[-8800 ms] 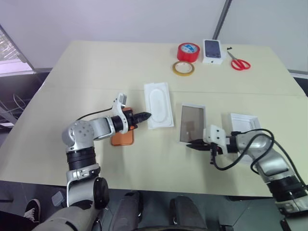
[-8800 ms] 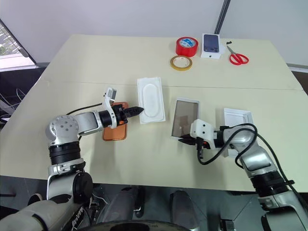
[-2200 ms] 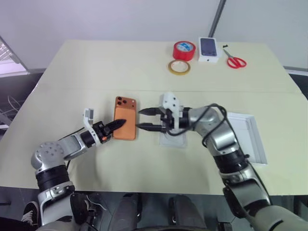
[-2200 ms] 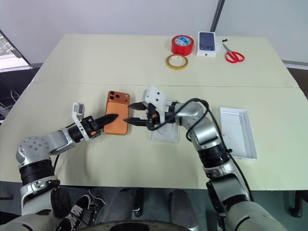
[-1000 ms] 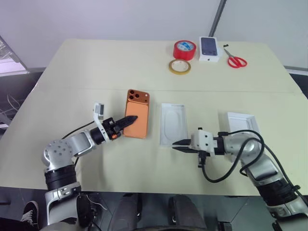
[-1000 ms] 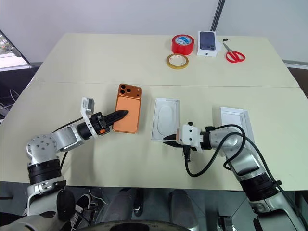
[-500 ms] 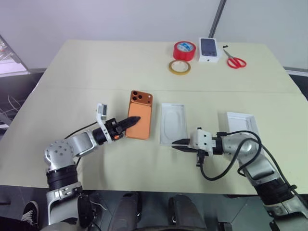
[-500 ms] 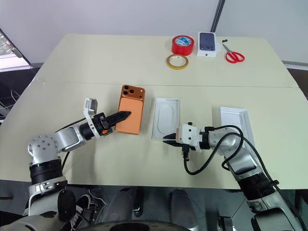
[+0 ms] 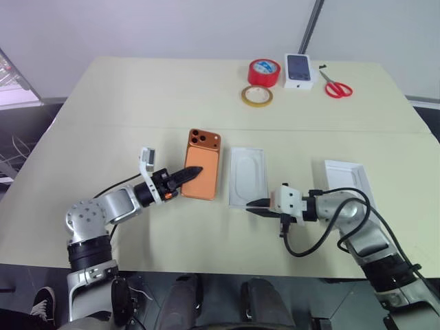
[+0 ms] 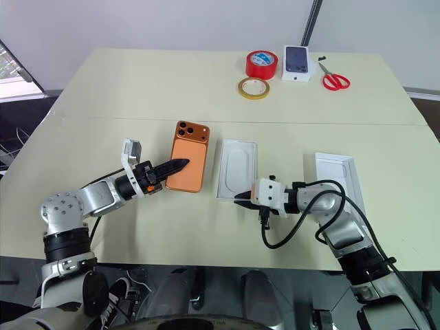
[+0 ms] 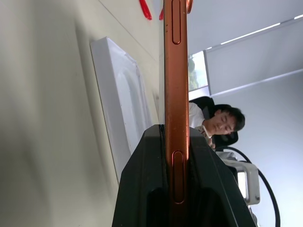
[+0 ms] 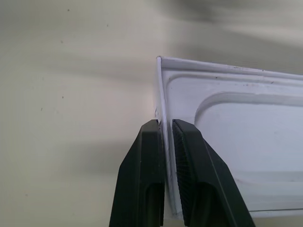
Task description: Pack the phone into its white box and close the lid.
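Observation:
The orange phone (image 9: 204, 161) hangs just above the table, back up with its camera cluster at the far end. My left gripper (image 9: 192, 170) is shut on its near end; the left wrist view shows the phone (image 11: 176, 71) edge-on between the fingers. Right of it lies the white box (image 9: 231, 185), with a white insert (image 9: 249, 172) with an oval recess lying inside. My right gripper (image 9: 251, 204) is shut on the box's near rim (image 12: 160, 90). The lid (image 9: 346, 175) lies open side up at the right, partly behind my right arm.
Along the table's far edge sit a red tape roll (image 9: 268, 71), a yellowish tape roll (image 9: 256, 95), a small carton picturing a dark phone (image 9: 300, 71) and red scissors (image 9: 338, 88). A seated person (image 11: 222, 123) shows beyond the table.
Two seconds ago my right gripper stood open between the phone and the box; now it pinches the box's near rim. Over the last second both grippers have moved only slightly.

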You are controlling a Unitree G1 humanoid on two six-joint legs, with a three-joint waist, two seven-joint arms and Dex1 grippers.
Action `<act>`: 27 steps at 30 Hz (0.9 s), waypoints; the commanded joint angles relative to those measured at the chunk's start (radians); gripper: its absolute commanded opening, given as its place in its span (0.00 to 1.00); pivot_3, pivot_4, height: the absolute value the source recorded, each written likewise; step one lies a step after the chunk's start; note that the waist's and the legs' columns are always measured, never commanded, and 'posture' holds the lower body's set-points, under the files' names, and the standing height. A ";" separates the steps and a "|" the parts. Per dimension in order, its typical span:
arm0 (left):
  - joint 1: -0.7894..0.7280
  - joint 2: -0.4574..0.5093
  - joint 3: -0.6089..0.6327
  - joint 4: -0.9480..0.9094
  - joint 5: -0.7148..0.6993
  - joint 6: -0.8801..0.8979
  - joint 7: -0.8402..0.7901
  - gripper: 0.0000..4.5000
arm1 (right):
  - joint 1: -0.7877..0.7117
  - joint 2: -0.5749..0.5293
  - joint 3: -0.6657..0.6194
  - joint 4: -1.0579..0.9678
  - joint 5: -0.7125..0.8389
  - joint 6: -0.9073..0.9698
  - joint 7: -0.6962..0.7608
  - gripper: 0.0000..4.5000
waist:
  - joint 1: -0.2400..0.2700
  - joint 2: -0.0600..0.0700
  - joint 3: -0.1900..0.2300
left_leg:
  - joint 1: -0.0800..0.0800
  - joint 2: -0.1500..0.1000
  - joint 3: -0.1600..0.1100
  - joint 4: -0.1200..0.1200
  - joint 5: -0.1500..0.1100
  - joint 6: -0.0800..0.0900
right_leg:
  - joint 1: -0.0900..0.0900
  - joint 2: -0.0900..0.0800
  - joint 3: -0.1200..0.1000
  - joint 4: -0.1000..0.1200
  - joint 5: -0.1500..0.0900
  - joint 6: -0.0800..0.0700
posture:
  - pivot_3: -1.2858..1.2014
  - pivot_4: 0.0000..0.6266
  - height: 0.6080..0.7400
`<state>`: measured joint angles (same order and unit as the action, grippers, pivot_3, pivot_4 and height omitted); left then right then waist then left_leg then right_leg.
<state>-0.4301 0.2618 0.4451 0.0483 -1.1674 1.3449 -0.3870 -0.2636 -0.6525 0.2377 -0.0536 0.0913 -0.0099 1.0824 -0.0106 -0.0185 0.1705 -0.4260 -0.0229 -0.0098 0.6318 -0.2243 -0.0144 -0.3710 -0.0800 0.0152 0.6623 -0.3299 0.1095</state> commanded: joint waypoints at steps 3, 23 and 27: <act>-0.021 -0.005 0.007 -0.026 -0.050 -0.018 0.006 0.00 | -0.012 0.000 -0.003 -0.022 0.016 0.016 0.009 0.05 | 0.000 0.000 0.000 | 0.000 0.000 0.000 0.000 0.000 0.000 | 0.000 0.000 0.000 0.000 0.000 0.000 | 0.52 0.24 1.00; -0.082 -0.122 -0.122 0.058 0.027 -0.086 0.060 0.00 | 0.011 0.062 0.062 -0.228 0.003 0.230 -0.108 0.05 | 0.000 0.000 0.000 | 0.000 0.000 0.000 0.001 0.001 -0.001 | 0.000 0.001 0.000 0.001 0.000 0.000 | 0.52 0.24 1.00; -0.082 -0.129 -0.132 0.067 0.037 -0.091 0.053 0.00 | 0.013 0.066 0.048 -0.245 0.042 0.257 -0.097 0.34 | 0.000 0.000 0.000 | 0.000 0.000 0.000 0.001 0.001 -0.001 | -0.001 0.001 0.000 0.001 0.000 0.000 | 0.52 0.24 1.00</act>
<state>-0.4889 0.1356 0.3164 0.1356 -1.1194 1.2678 -0.3070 -0.2444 -0.5907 0.3024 -0.2437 0.1035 0.2448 0.9819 -0.0101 -0.0187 0.1705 -0.4261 -0.0230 -0.0098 0.6325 -0.2236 -0.0152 -0.3715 -0.0790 0.0153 0.6636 -0.3300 0.1096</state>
